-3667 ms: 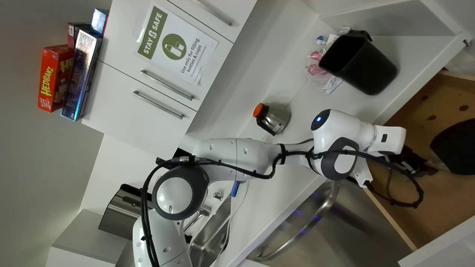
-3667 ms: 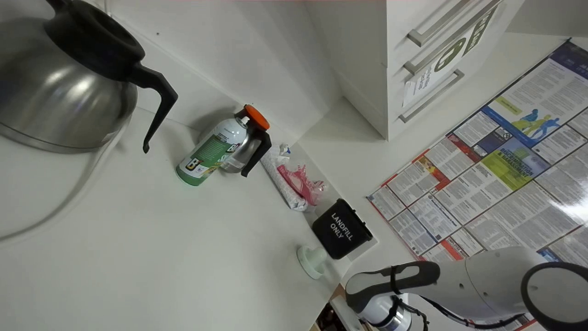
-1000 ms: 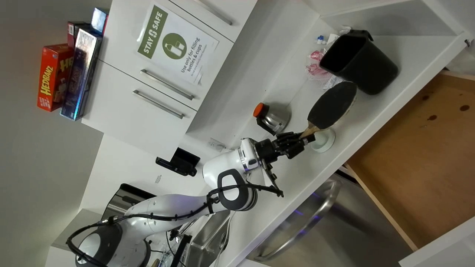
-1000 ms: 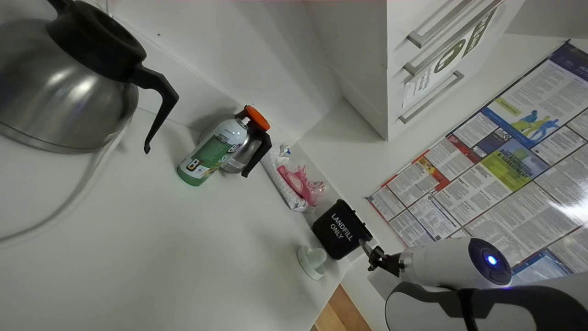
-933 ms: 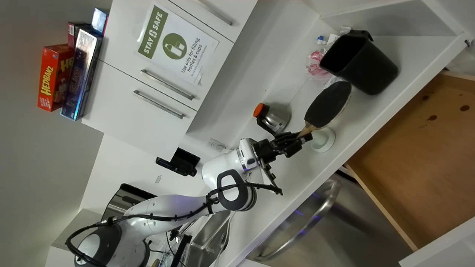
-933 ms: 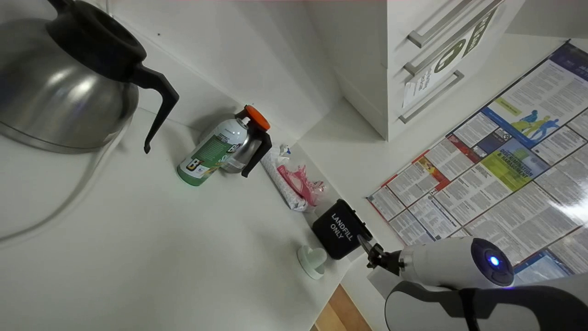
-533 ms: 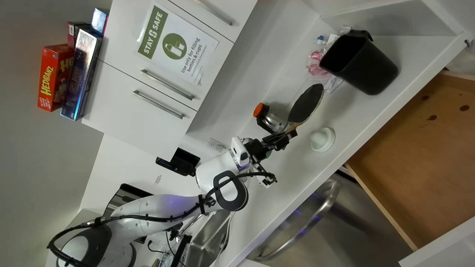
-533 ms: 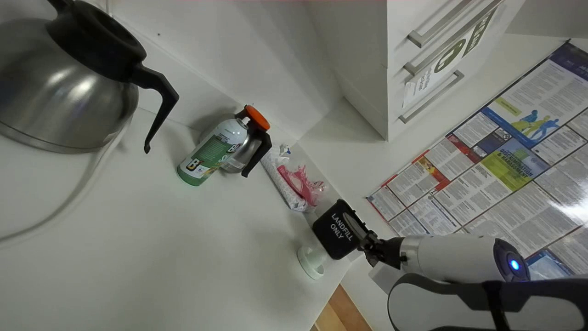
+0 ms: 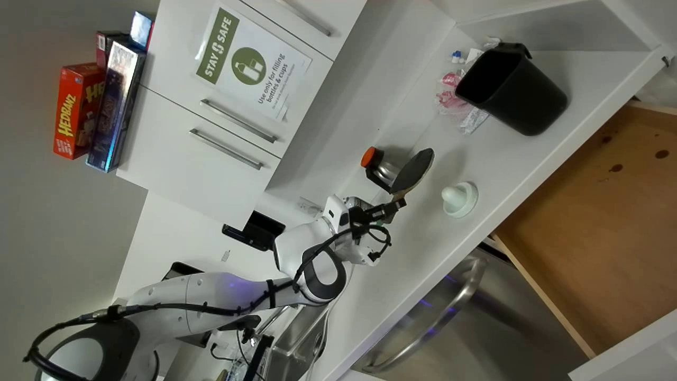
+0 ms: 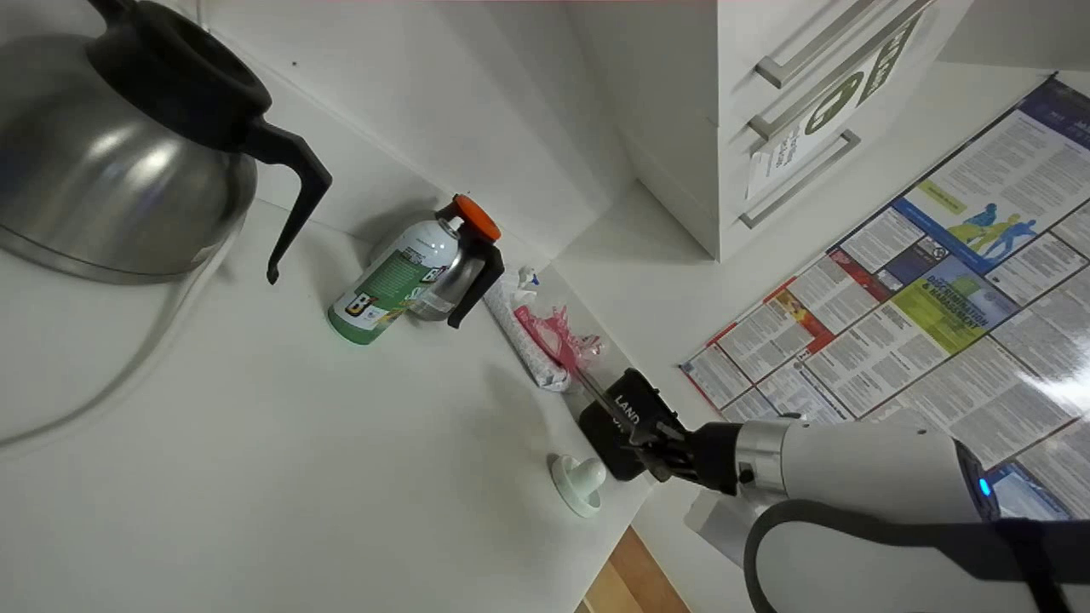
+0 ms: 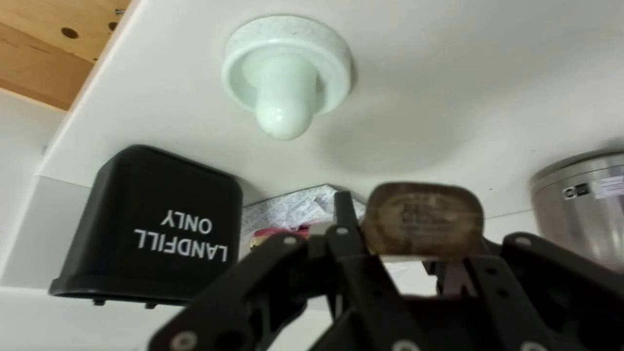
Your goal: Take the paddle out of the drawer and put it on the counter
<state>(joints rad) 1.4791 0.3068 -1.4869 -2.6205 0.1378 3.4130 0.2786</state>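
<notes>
The paddle, with a black oval blade and a wooden handle, is held up over the white counter (image 9: 381, 286), its blade (image 9: 413, 172) in front of the steel flask. In an exterior view it shows nearly edge-on (image 10: 600, 398), in front of the black bin. My gripper (image 9: 398, 205) is shut on the handle; it also shows in an exterior view (image 10: 660, 447). In the wrist view the handle's end (image 11: 424, 219) sits between the fingers; the blade is hidden there. The paddle looks apart from the counter, with a shadow below. The open drawer (image 9: 587, 227) shows its bare wooden bottom.
A pale green knob-shaped object (image 9: 459, 200) stands on the counter near the gripper. A black bin (image 9: 521, 95) and a pink-and-white bag (image 9: 452, 100) are at the far end. A spray can (image 10: 392, 285) and steel flask (image 10: 460, 277) stand near the wall.
Seconds ago my gripper was down in the drawer. It has come out with the paddle, moved back along the counter away from the bin, and turned the blade more edge-on.
</notes>
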